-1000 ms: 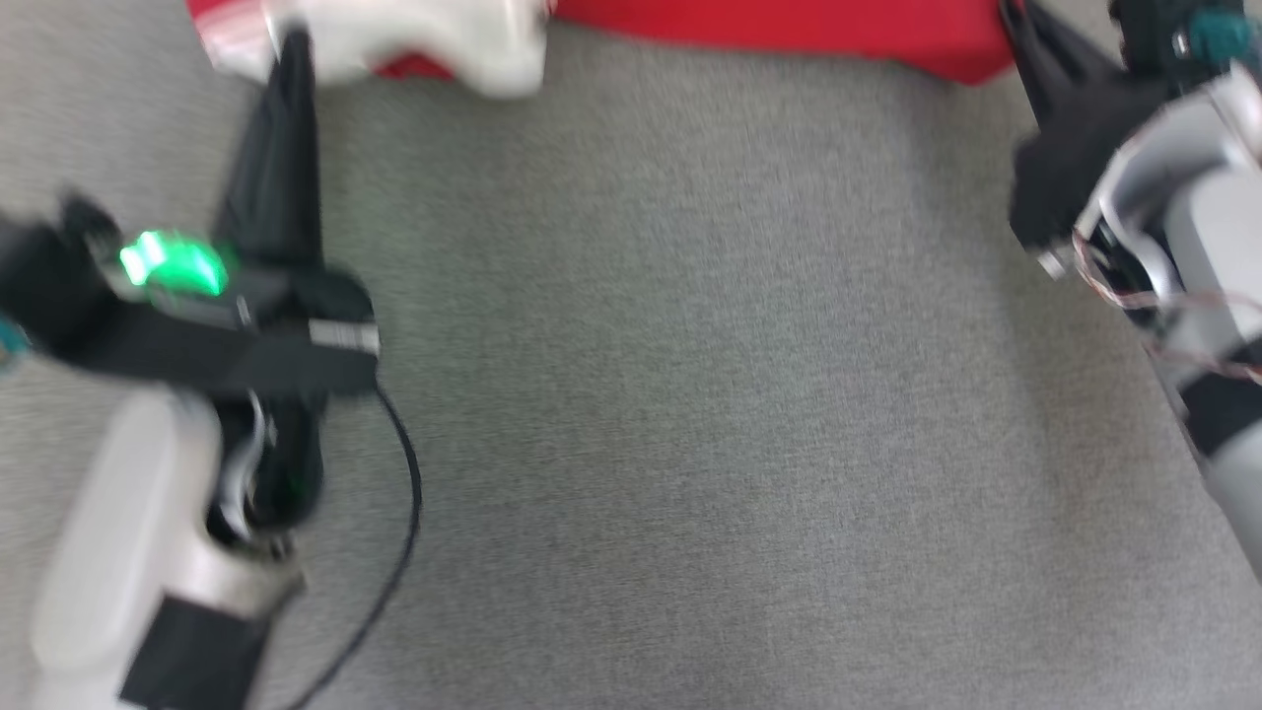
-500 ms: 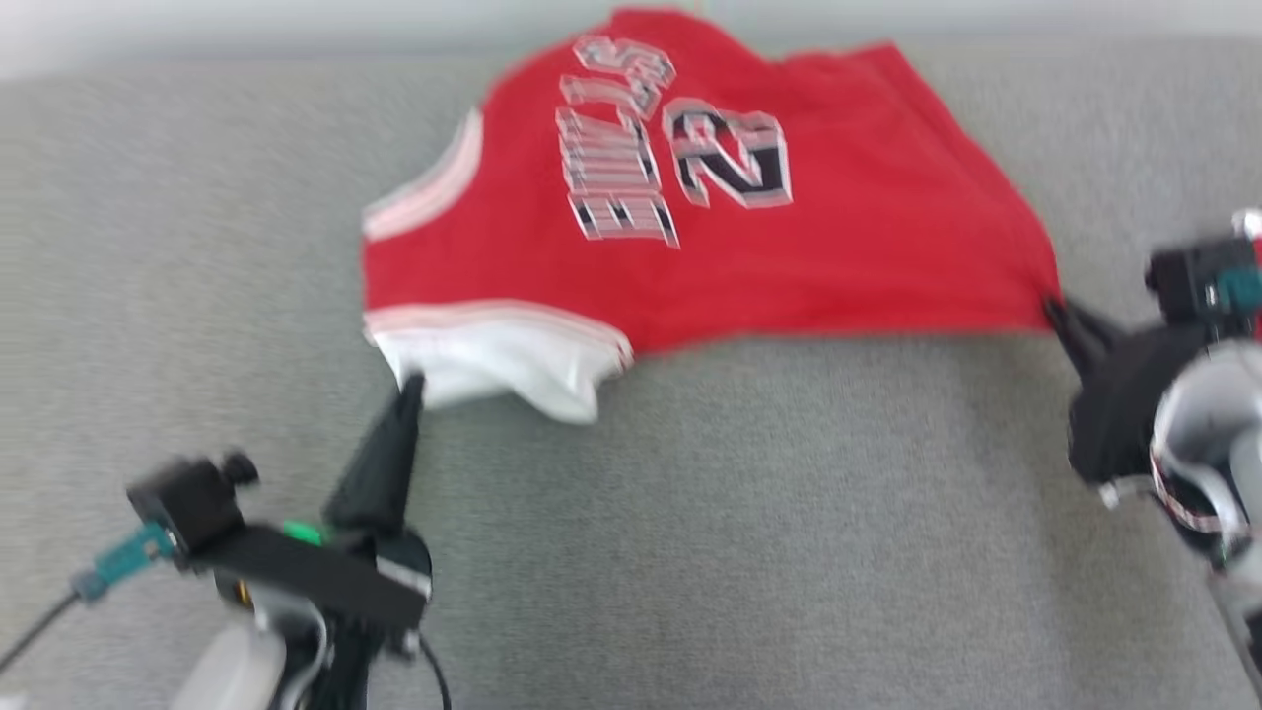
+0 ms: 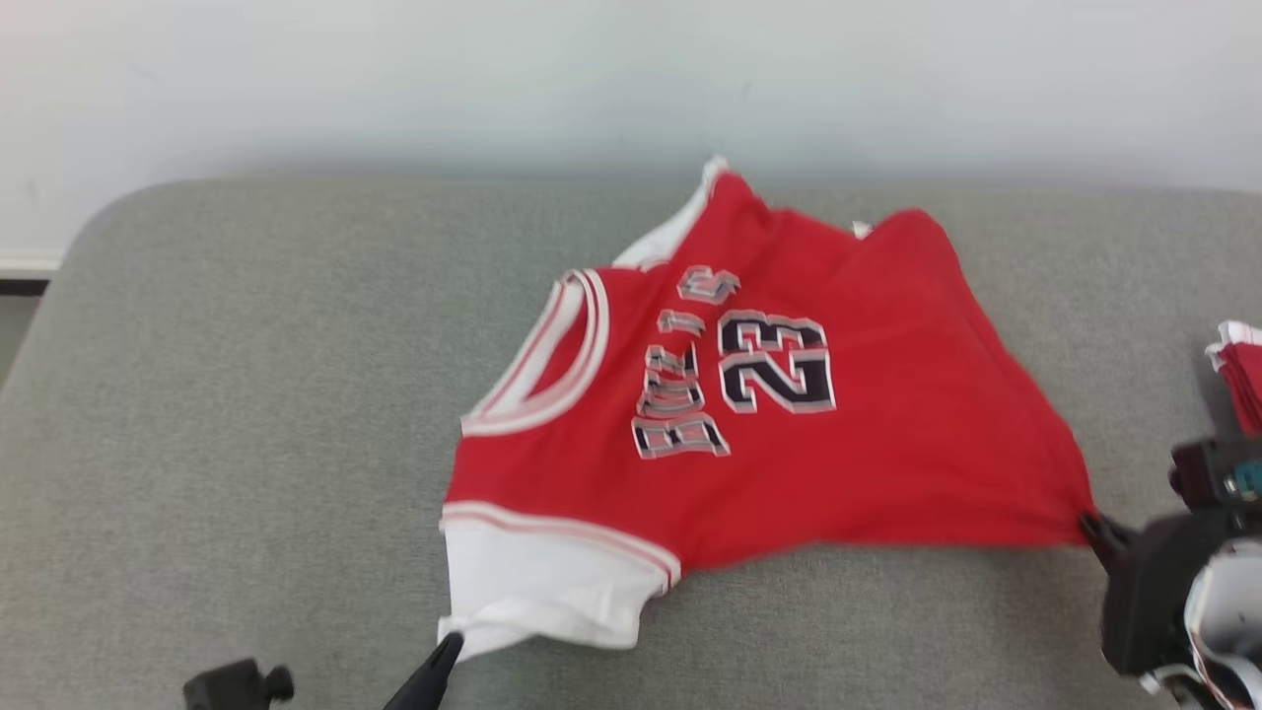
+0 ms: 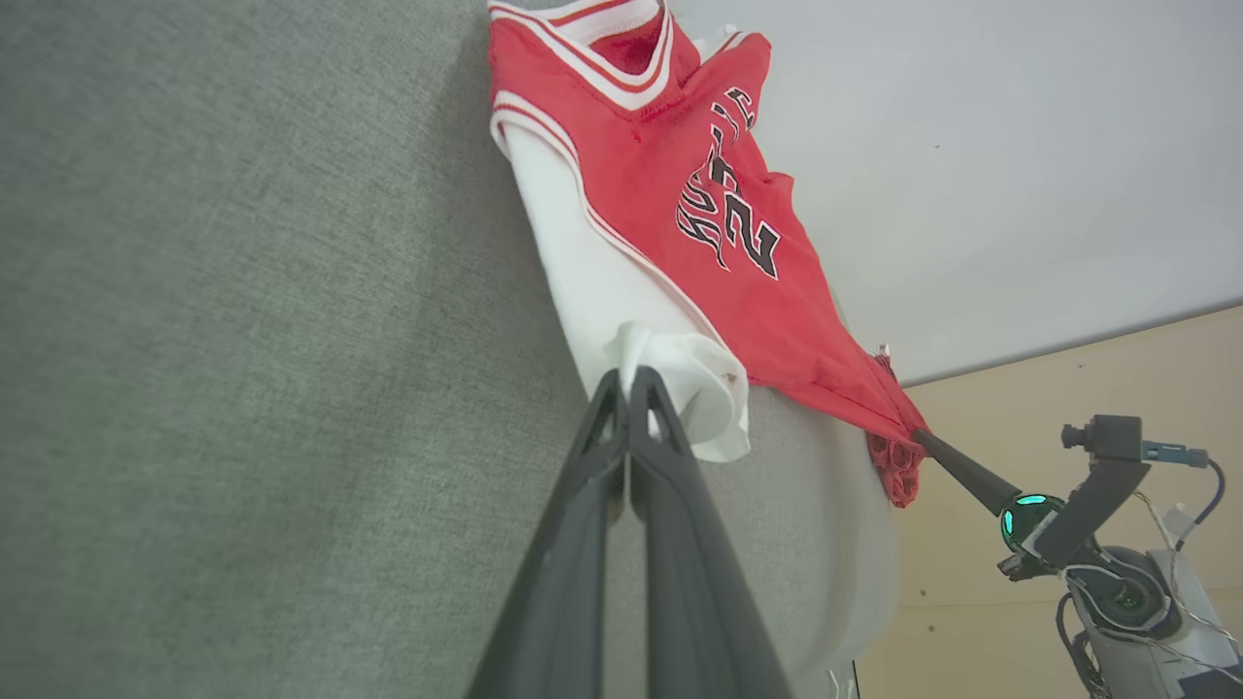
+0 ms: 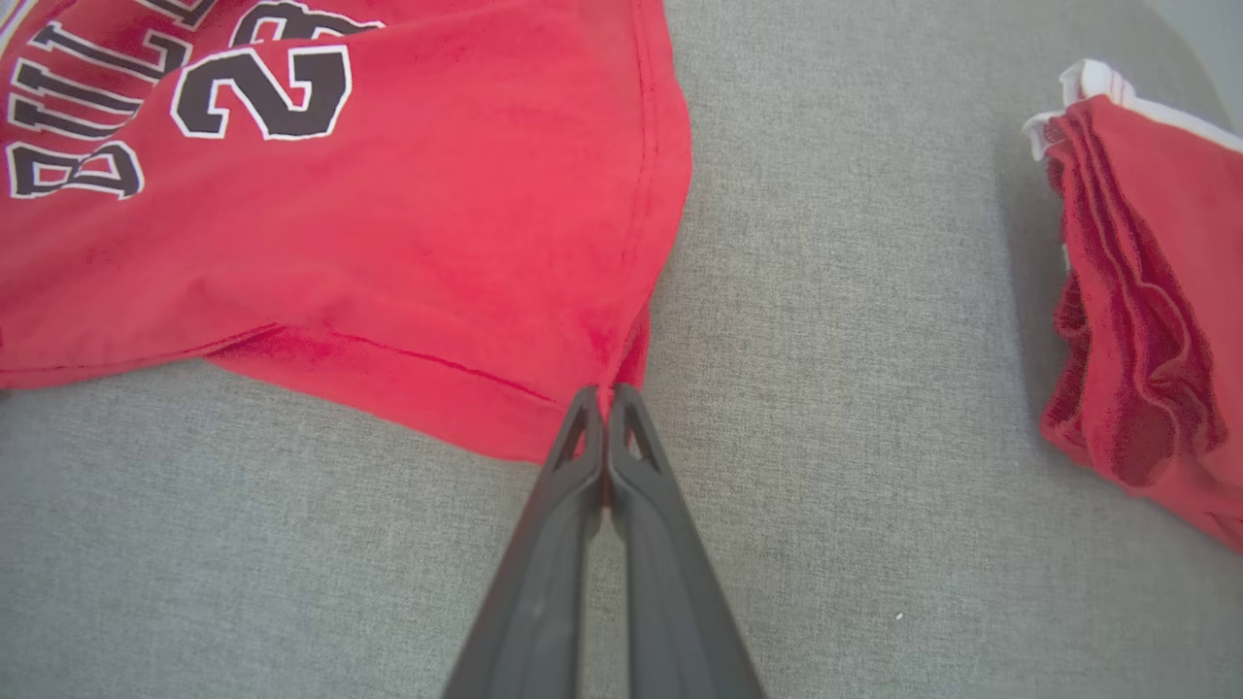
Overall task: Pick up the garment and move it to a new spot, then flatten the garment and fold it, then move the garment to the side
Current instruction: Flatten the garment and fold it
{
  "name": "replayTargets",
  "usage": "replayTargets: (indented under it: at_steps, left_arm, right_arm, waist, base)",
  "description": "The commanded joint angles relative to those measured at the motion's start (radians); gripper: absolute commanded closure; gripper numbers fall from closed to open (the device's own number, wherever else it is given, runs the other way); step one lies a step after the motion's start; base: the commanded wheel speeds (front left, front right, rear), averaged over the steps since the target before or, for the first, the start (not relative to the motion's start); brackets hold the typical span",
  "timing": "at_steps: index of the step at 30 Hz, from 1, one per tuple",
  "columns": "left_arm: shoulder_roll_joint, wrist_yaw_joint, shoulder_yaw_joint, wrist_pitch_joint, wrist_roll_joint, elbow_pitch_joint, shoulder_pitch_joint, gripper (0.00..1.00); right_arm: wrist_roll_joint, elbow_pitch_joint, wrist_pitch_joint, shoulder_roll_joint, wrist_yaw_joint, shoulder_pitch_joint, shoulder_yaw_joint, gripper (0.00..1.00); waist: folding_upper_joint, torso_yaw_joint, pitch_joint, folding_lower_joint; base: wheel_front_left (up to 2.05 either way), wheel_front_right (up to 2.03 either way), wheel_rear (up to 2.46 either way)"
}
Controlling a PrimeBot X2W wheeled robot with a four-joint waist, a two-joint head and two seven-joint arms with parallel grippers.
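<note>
Between your left jaws, which are pressed together, a bunched corner of the white sleeve (image 4: 670, 379) is pinched. Your right jaws, shut just as tight, pinch the corner of the red hem (image 5: 621, 340). Both belong to the one red shirt (image 3: 887, 463), so you hold it by its two near corners. The neck opening (image 3: 537, 365) is toward your left and the hem toward your right, with the near edge running between the two grips. From there the cloth spreads away from you over the grey bench (image 3: 246, 394), number side up, and most of it looks to be resting on the fabric top. The far shoulder (image 3: 730, 207) is turned up and rumpled, toward the pale wall (image 3: 394, 79). Well to the right of your right jaws, apart from the shirt, lies a pile of folded red cloth (image 5: 1136, 320). I judge you are at the laying-out step: flattening is in hand and the fold is not yet begun. Your next move calls for drawing both corners toward you evenly and a little apart, low over the bench, so the far rumple pulls out before you let go. Watch the thin pinch on the sleeve; it may slip if one side pulls harder.
</note>
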Motion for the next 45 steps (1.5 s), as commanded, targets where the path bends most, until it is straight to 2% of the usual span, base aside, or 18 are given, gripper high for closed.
replayTargets:
  at_steps: [1, 5, 12, 24, 32, 36, 41, 45]
  left_arm:
    - [0.014, 0.002, 0.008, 0.0, -0.01, -0.009, 0.029, 1.0]
    - [0.02, 0.003, 0.006, 0.001, -0.029, -0.021, 0.08, 1.0]
    - [0.013, 0.003, -0.02, 0.025, -0.05, -0.01, 0.12, 1.0]
    - [0.025, 0.002, -0.04, 0.052, -0.089, 0.012, 0.183, 1.0]
    - [0.074, 0.014, -0.036, 0.097, -0.141, 0.002, 0.275, 1.0]
    - [0.085, 0.015, -0.014, 0.07, -0.139, -0.014, 0.286, 1.0]
    - [0.068, 0.007, 0.014, 0.022, -0.111, -0.054, 0.222, 1.0]
    - [0.064, 0.005, 0.042, -0.022, -0.055, -0.068, 0.103, 1.0]
  right_arm:
    - [-0.019, -0.022, 0.023, 0.015, -0.003, 0.042, -0.03, 1.0]
    - [-0.073, -0.123, 0.113, 0.056, -0.003, 0.163, -0.121, 1.0]
    - [-0.136, -0.233, 0.227, 0.128, -0.003, 0.309, -0.219, 1.0]
    - [-0.19, -0.286, 0.264, 0.228, -0.003, 0.426, -0.3, 1.0]
    - [-0.192, -0.295, 0.199, 0.26, -0.003, 0.428, -0.302, 1.0]
    - [-0.177, -0.303, 0.146, 0.274, -0.003, 0.42, -0.298, 1.0]
    - [-0.178, -0.316, 0.049, 0.266, -0.003, 0.375, -0.281, 1.0]
    - [-0.193, -0.309, -0.047, 0.223, -0.003, 0.279, -0.242, 1.0]
  waist:
    - [0.0003, 0.019, -0.035, 0.0002]
    - [0.0003, 0.024, -0.057, 0.0002]
    - [0.0003, 0.02, -0.076, 0.0002]
    - [0.0003, 0.008, -0.086, 0.0002]
    - [0.0003, -0.011, -0.096, 0.0002]
    - [0.0003, -0.016, -0.103, 0.0002]
    - [0.0003, -0.022, -0.105, 0.0002]
    - [0.0003, -0.029, -0.092, 0.0002]
  base:
    - [0.0, 0.0, 0.0]
    - [0.0, 0.0, 0.0]
    - [0.0, 0.0, 0.0]
    - [0.0, 0.0, 0.0]
    - [0.0, 0.0, 0.0]
    - [0.0, 0.0, 0.0]
    - [0.0, 0.0, 0.0]
    - [0.0, 0.0, 0.0]
